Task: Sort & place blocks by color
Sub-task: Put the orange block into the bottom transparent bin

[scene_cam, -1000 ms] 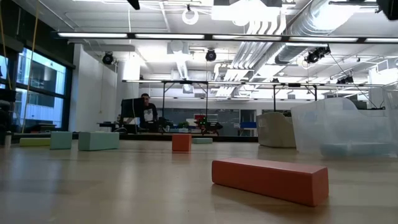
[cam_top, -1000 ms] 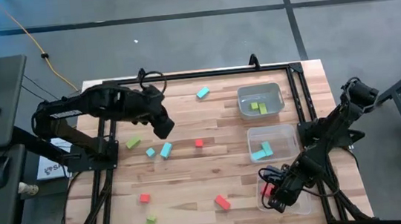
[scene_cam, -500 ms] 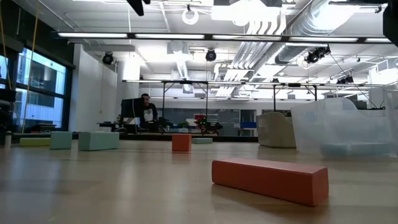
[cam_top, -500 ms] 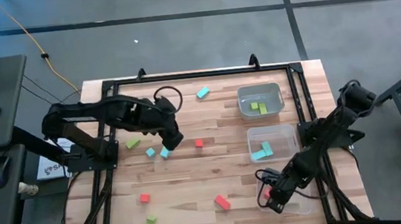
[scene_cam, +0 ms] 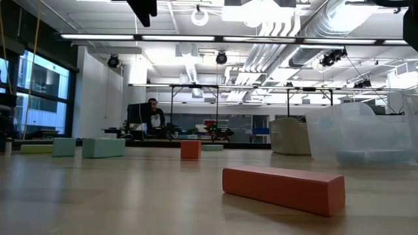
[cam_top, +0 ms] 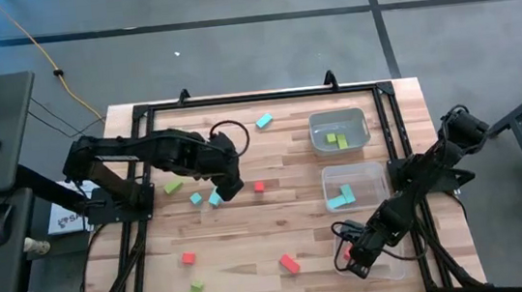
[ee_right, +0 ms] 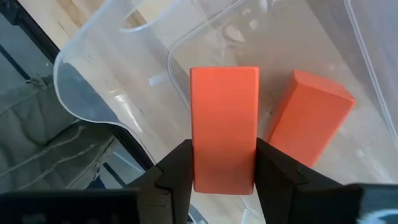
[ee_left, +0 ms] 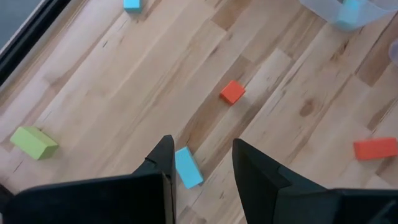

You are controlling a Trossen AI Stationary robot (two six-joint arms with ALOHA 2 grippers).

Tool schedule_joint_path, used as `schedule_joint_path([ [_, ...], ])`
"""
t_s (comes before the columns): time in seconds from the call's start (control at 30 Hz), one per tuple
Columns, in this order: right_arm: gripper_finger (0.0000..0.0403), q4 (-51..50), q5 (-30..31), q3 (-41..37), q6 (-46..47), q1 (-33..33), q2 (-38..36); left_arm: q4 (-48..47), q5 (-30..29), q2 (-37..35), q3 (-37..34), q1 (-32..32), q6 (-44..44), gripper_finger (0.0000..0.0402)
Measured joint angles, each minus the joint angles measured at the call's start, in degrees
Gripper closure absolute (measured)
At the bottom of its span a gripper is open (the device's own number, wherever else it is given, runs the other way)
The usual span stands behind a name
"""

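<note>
The right gripper (ee_right: 224, 180) grips a red block (ee_right: 224, 127) over the near clear bin (cam_top: 390, 267), beside another red one, and likely releases next, while the left gripper (ee_left: 202, 162), jaws open, descends around a blue block (ee_left: 188, 168) mid-counter.

You see the whole table (cam_top: 252, 244) from straight overhead; the low camera looks level across it, sharing the red bar (scene_cam: 283, 188).

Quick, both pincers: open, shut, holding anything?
Left pincer: open, above a light blue block, not gripping.
Right pincer: shut on a red-orange block, over the clear bin.
</note>
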Motion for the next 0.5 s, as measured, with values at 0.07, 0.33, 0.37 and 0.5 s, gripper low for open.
schedule_joint_path([
  [0.07, 0.0275, -0.32, -0.04, 0.0, -0.72, -0.07, 0.0, 0.0, -0.01, 0.14, 0.09, 0.0, -0.02, 0.0307],
  [0.33, 0.0273, -0.23, -0.02, 0.0, -0.81, -0.15, 0.0, -0.35, 0.02, 0.35, 0.07, 0.0, 0.0, 0.0281],
  [0.37, 0.0273, -0.23, -0.02, 0.0, -0.81, -0.15, 0.0, -0.42, 0.01, 0.35, 0.07, 0.0, 0.0, 0.0278],
  [0.5, 0.0259, -0.23, 0.06, 0.02, -0.81, -0.15, 0.0, -1.74, 0.01, 0.35, 0.07, 0.0, 0.0, 0.0263],
])
